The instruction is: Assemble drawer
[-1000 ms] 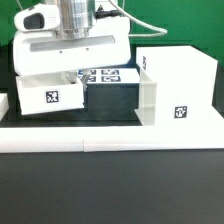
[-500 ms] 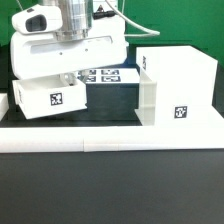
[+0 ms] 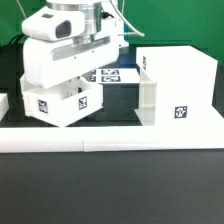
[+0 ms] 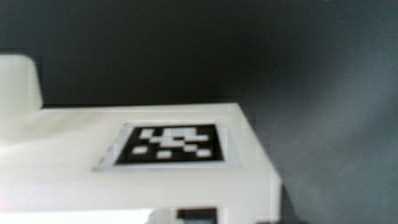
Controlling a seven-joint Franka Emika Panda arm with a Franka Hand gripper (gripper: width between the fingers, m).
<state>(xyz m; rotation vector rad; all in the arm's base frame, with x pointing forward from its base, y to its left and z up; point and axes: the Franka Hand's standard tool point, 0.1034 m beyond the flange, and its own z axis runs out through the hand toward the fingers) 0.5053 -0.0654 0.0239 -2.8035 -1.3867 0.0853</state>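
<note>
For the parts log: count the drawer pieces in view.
2: the tilted tray at the exterior view's left; the shell at its right. Another tray may be hidden.

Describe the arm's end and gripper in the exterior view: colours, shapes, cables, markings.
The gripper has a wide, boxy white body with no markings visible. Above it is a silver-grey cylindrical wrist section, beside a rounded white module with a dark band. Thin pale cables arc behind. The fingers are hidden by the tray.

Arm (image 3: 74,12) low, wrist (image 3: 68,55) tilted
</note>
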